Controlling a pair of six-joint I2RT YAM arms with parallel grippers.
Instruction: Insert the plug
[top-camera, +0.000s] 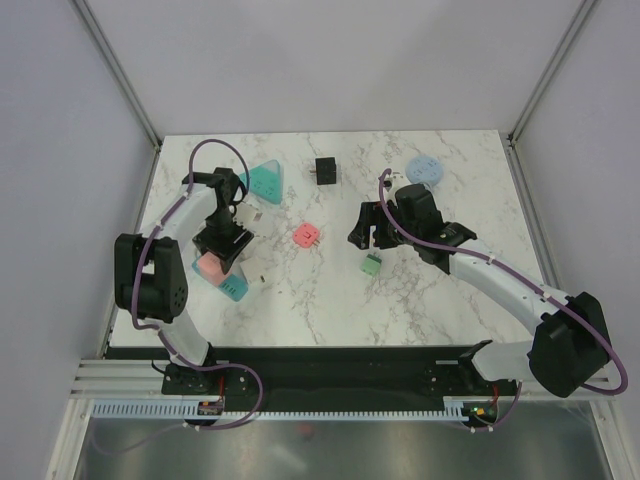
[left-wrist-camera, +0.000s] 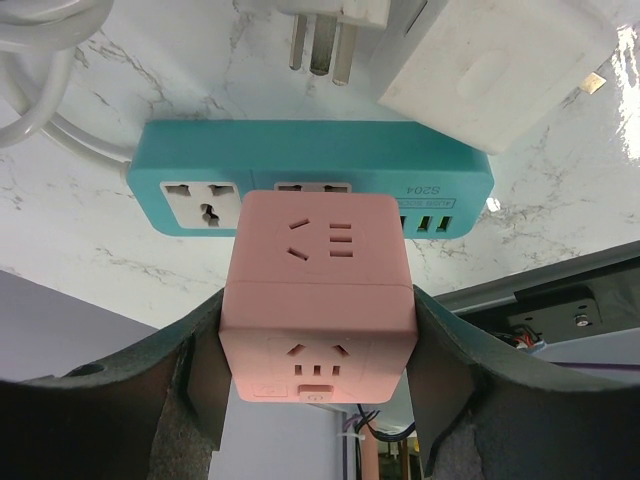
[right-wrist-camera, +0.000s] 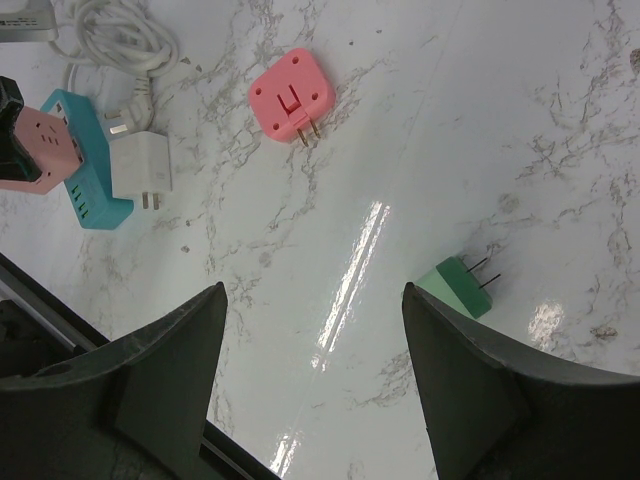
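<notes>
My left gripper (left-wrist-camera: 318, 335) is shut on a pink cube socket (left-wrist-camera: 318, 290) and holds it just in front of a teal power strip (left-wrist-camera: 310, 175); in the top view the gripper (top-camera: 222, 245) is at the table's left with the cube (top-camera: 208, 266) and strip (top-camera: 232, 286) below it. My right gripper (right-wrist-camera: 315, 330) is open and empty above bare marble; a green two-pin plug (right-wrist-camera: 458, 285) lies just beyond its right finger. In the top view the right gripper (top-camera: 365, 237) hovers just above the green plug (top-camera: 372, 264). A pink two-pin adapter (right-wrist-camera: 291, 95) lies mid-table.
A white charger (left-wrist-camera: 495, 75) and a white three-pin plug (left-wrist-camera: 325, 30) with its coiled cable (left-wrist-camera: 40, 80) lie beyond the strip. A black cube (top-camera: 326, 171), a blue disc (top-camera: 425, 168) and a teal triangular socket (top-camera: 265, 181) sit at the back.
</notes>
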